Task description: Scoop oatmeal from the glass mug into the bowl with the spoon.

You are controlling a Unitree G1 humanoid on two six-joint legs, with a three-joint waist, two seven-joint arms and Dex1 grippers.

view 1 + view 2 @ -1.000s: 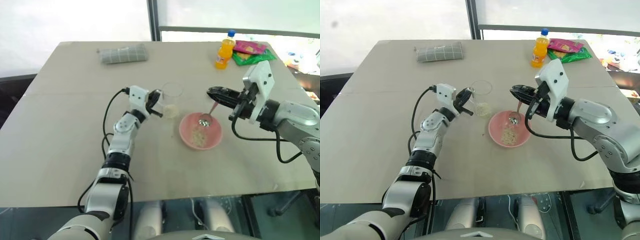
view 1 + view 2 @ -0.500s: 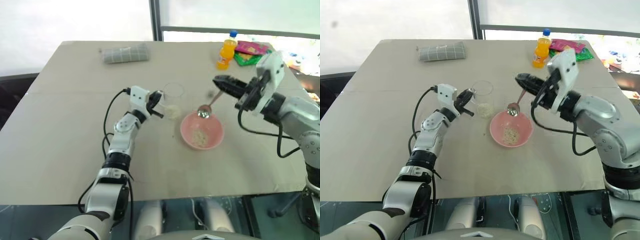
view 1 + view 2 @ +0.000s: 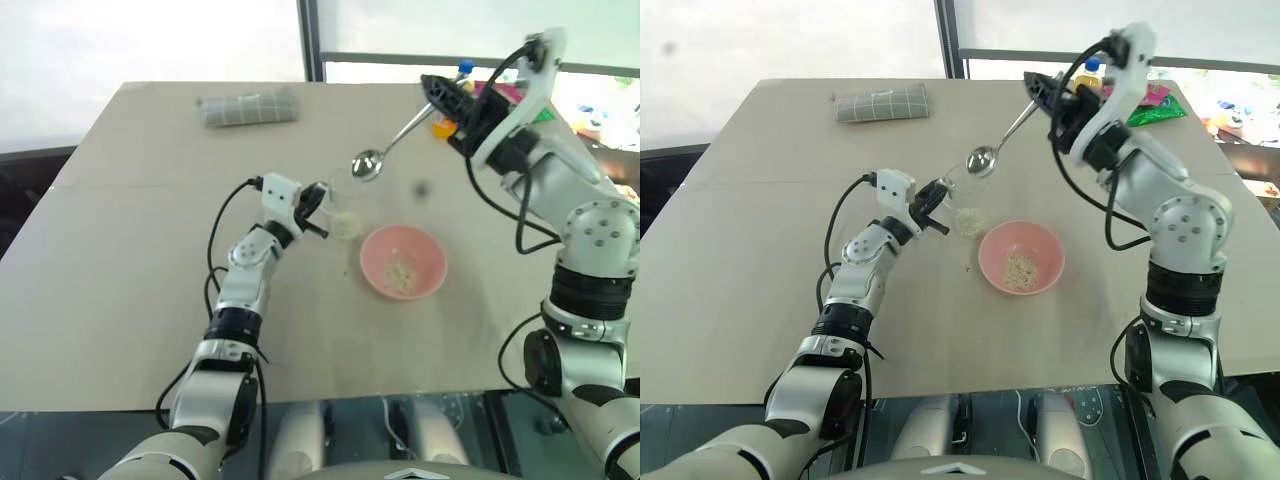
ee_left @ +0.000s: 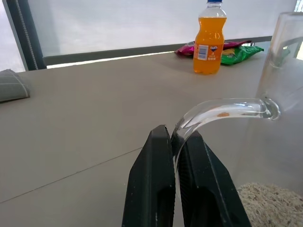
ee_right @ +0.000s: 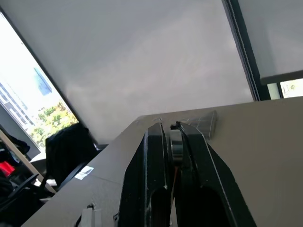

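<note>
Two grips | left gripper [image 4: 176, 142] clamped on glass mug [image 3: 343, 205] handle (fragile, slick) | right gripper [image 3: 437, 88] pinching spoon [image 3: 385, 148] handle-end above mug; stiff, light | bowl [image 3: 432, 272] beside.

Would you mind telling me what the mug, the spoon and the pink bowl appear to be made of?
The clear mug looks like glass: the table shows through its wall and curved handle. The slim silver spoon looks like polished metal, with a mirror-bright head. The round pink bowl has a smooth, matte look, plastic or ceramic; I cannot tell which.
</note>
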